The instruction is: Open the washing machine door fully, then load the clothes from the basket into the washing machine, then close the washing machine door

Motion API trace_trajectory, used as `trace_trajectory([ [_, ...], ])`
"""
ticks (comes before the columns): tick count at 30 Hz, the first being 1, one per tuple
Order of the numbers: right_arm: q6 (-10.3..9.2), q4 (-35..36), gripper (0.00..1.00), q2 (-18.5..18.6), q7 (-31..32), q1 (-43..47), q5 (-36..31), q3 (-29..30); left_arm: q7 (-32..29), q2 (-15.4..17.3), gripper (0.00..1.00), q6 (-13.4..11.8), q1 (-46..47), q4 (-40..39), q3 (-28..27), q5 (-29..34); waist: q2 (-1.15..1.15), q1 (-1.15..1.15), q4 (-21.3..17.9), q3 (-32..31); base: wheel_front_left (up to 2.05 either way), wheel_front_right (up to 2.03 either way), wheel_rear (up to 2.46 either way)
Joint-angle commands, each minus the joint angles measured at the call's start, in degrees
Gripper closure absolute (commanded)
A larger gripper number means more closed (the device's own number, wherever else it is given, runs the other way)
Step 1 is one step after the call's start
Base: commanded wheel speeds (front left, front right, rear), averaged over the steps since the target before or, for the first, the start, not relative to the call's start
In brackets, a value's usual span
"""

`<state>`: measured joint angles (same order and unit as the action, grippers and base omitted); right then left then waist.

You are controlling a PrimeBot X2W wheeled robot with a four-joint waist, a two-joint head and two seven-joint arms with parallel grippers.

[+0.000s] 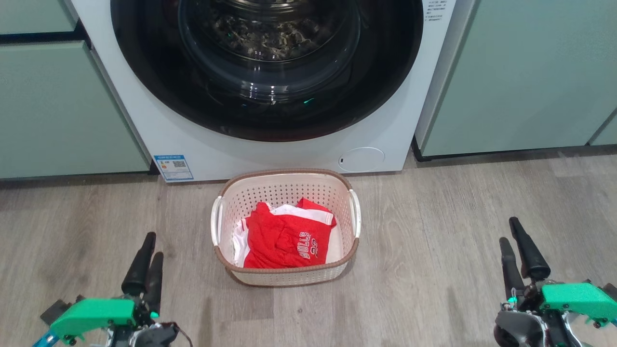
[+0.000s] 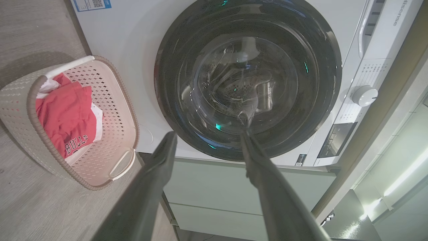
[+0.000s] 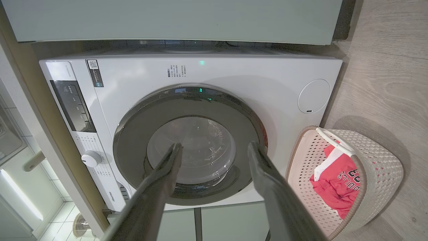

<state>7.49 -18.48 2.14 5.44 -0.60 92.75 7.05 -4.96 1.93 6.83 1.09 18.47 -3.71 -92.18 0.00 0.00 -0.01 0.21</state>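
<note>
The washing machine [image 1: 289, 156] stands straight ahead, white, with its door [image 1: 385, 72] shut flat against the front; the black rim and glass bowl also face the left wrist view [image 2: 247, 77] and right wrist view [image 3: 190, 147]. On the floor before it sits the cream basket [image 1: 289, 193] holding the red clothes [image 1: 284, 236]. My left gripper [image 1: 153, 246] hovers low to the basket's left, open and empty. My right gripper [image 1: 509, 230] hovers well to the right, open and empty. Each wrist view shows its fingers spread, left gripper [image 2: 209, 134] and right gripper [image 3: 215, 145].
Pale green cabinets [image 1: 58, 111] flank the washer on both sides. A small round white flap [image 1: 361, 159] and a blue sticker [image 1: 173, 167] mark the washer's lower front. The control knob [image 2: 364, 95] sits on its top panel. Wood floor [image 1: 434, 231] surrounds the basket.
</note>
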Motion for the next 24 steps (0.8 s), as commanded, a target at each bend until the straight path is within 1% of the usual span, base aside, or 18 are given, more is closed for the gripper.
trace_trajectory([
  [1,0.01,2.33,0.00,0.52,-0.51,-2.55,-0.58,-0.17,0.24,0.41,0.00,0.08,2.76,-2.07,-0.11,0.65,0.00,0.00,0.01,0.01,0.00,0.00,0.00],
  [8,0.01,2.73,0.00,0.86,-1.76,-2.82,-1.91,-0.76,1.54,0.81,0.00,0.12,3.40,-2.63,0.60,1.79,0.00,0.00,0.02,0.05,0.00,0.00,0.00],
  [15,0.01,3.27,0.00,1.83,-3.07,-3.44,-5.85,-1.57,2.78,1.57,0.00,0.15,4.24,-3.27,1.18,5.92,0.00,0.00,0.04,0.07,0.00,0.00,0.00],
  [19,0.01,4.20,0.00,2.50,-3.80,-4.03,-10.50,-1.70,3.46,1.66,0.00,0.14,4.94,-4.53,0.89,11.50,0.00,0.00,0.14,0.10,0.00,0.00,0.00],
  [20,0.01,4.98,0.00,2.63,-4.15,-4.35,-13.20,-1.65,3.79,1.63,0.00,0.10,5.27,-5.22,0.89,14.26,0.00,0.00,0.16,0.14,0.00,0.00,0.00],
  [24,0.01,6.57,0.00,2.93,-4.82,-5.00,-18.73,-1.80,4.46,1.80,0.00,-0.09,6.01,-6.61,1.13,19.66,0.00,0.00,0.21,0.26,0.00,0.00,0.00],
])
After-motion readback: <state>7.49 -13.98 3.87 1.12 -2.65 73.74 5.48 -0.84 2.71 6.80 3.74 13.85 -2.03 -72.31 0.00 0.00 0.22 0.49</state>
